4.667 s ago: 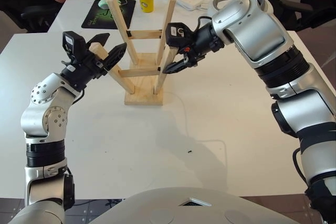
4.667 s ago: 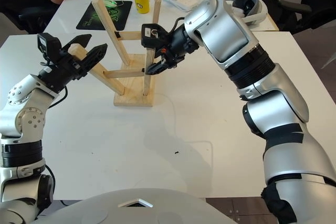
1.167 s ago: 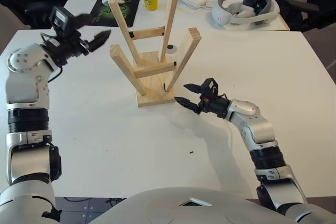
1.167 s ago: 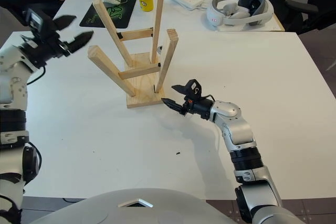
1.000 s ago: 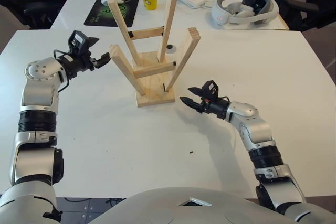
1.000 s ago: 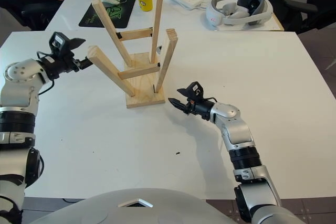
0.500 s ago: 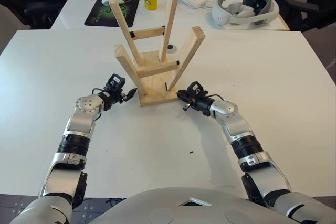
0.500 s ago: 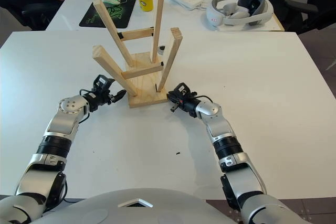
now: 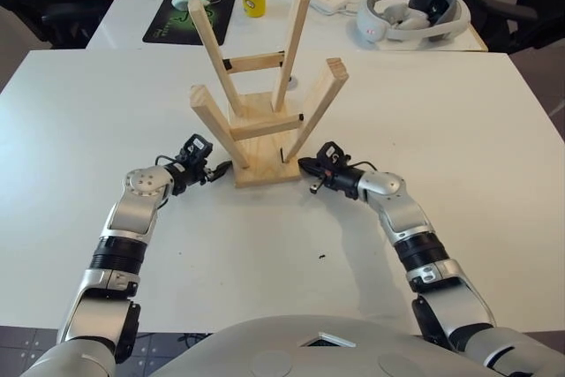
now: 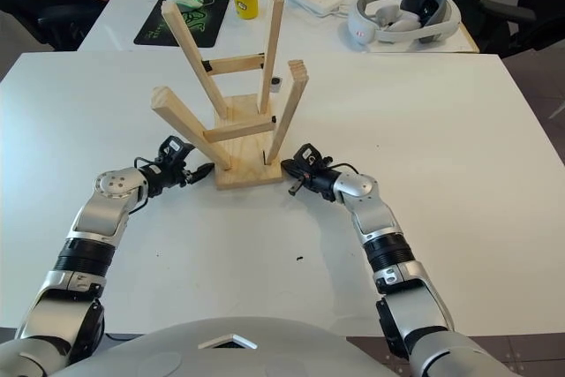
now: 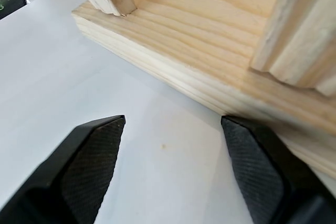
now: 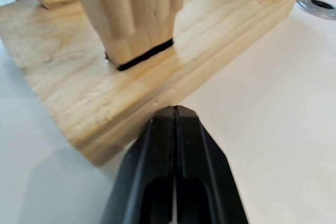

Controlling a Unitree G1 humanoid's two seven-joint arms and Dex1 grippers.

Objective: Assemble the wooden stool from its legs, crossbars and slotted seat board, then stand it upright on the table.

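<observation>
Table (image 9: 459, 130): inverted stool (image 9: 265, 126) (legs (image 9: 212, 37) up) between left gripper (image 9: 214, 168), right gripper (image 9: 305, 165).

Fingers-together end effector (image 12: 175, 110) just beside seat board (image 12: 63, 85) edge, near a leg (image 12: 131, 9)

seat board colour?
Seat board: pale natural wood, visible grain; best in the left wrist view.
</observation>
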